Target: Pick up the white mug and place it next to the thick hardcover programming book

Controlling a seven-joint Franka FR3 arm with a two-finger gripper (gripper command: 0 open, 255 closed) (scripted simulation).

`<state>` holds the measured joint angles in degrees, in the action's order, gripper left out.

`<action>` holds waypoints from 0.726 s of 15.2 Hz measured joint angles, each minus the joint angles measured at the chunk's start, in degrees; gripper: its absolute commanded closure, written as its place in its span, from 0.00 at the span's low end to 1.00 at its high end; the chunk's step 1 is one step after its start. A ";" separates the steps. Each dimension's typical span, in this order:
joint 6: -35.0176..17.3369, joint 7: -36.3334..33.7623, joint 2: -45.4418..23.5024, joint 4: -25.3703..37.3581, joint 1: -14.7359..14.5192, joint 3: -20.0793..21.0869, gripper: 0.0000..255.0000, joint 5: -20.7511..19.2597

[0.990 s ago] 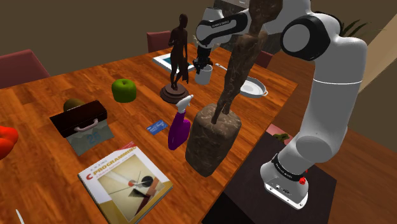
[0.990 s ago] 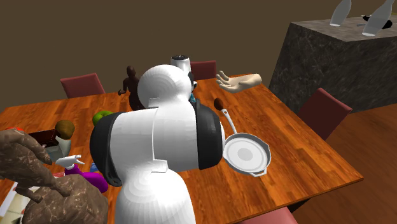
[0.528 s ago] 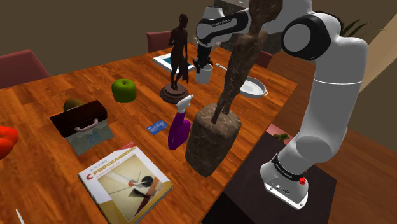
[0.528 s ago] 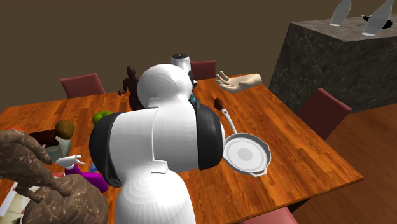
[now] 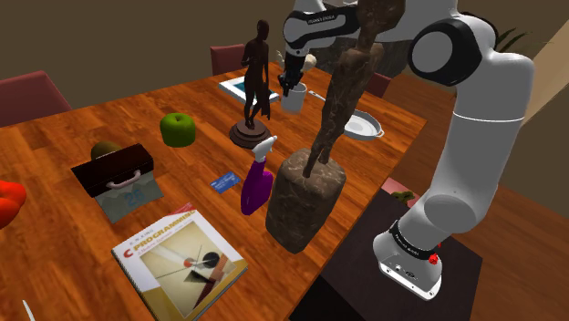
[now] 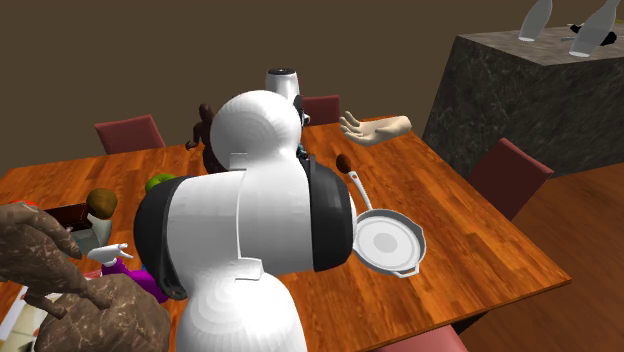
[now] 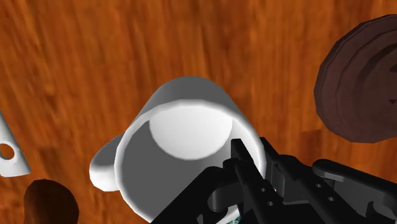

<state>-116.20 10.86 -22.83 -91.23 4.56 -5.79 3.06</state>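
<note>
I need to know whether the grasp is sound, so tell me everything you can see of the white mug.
The white mug is plain and glossy, with a round open mouth, an empty pale inside and one rounded handle on the side away from the claw. It is upright, mouth up; the claw pinches its wall, one finger inside. In the shoulder view it appears to hang clear of the wooden table.

Between the white mug (image 5: 294, 97) at upper centre of the shoulder view and the thick cream-covered programming book (image 5: 179, 263) at lower left stand a dark brown figurine (image 5: 253, 87), a purple spray bottle (image 5: 256, 187) and a tall rough brown sculpture (image 5: 308, 196). The wooden table (image 5: 55, 146) holds a green apple and a dark case at left.
</note>
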 measured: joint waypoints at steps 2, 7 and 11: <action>1.45 -0.08 0.20 1.25 -0.01 -0.02 1.00 -0.05; 4.86 -0.15 1.23 3.64 0.02 -0.09 1.00 -0.19; 7.68 -0.24 1.88 5.82 0.03 -0.14 1.00 -0.29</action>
<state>-108.51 10.62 -20.96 -85.42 4.59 -5.93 2.77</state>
